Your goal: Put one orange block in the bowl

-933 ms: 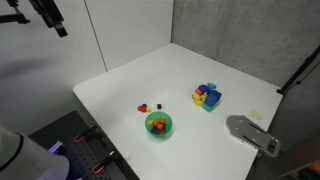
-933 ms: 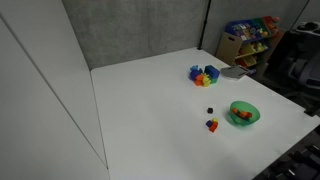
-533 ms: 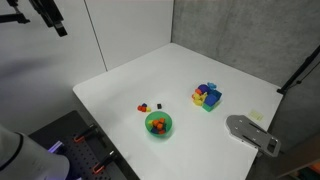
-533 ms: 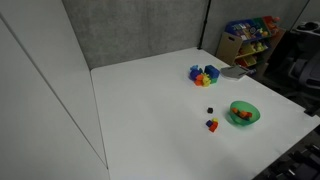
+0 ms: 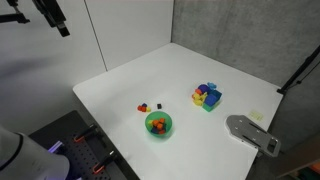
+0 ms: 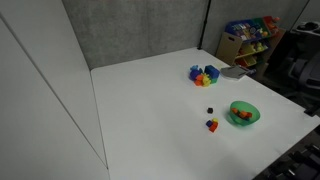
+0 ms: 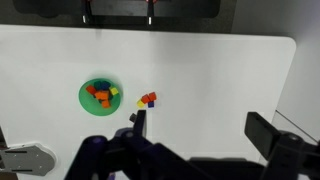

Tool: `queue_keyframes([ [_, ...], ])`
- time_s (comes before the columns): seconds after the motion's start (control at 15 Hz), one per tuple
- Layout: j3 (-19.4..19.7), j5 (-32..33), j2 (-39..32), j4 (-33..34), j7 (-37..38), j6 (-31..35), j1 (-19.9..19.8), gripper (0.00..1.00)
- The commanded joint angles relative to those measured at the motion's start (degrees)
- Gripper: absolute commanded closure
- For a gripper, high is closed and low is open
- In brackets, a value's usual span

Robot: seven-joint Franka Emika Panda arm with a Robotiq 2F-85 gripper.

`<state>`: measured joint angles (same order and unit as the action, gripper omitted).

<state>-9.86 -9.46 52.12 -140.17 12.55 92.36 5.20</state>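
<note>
While the gripper (image 7: 197, 122) hangs well above the white surface (image 7: 220, 70), spread wide and empty, tiny orange cube (image 7: 143, 102) lies outside small round bright-green plastic bowl (image 7: 99, 96).
Cube sits near bowl, clustered with tiny red cube (image 7: 151, 97); orange pieces (image 7: 102, 99) already inside bowl.

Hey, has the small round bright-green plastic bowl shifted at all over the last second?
No. In an exterior view, the bright-green plastic bowl keeps the same spot relative to the blue-yellow-purple heap of blocks.
</note>
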Motion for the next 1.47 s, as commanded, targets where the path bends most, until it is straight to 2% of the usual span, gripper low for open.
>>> queue_keyframes([
  [0.0, 0.5, 0.8, -2.8, 0.8, -1.1, 2.3, -1.7, 0.00],
  [0.53, 0.6, 0.2, -11.0, -4.1, -1.1, 13.6, -2.3, 0.00],
  [1.13, 0.3, 0.6, -25.3, -11.1, -0.9, 29.4, -1.1, 0.00],
  [1.4, 0.2, 1.1, -33.2, -12.2, -0.8, 37.3, -0.5, 0.00],
])
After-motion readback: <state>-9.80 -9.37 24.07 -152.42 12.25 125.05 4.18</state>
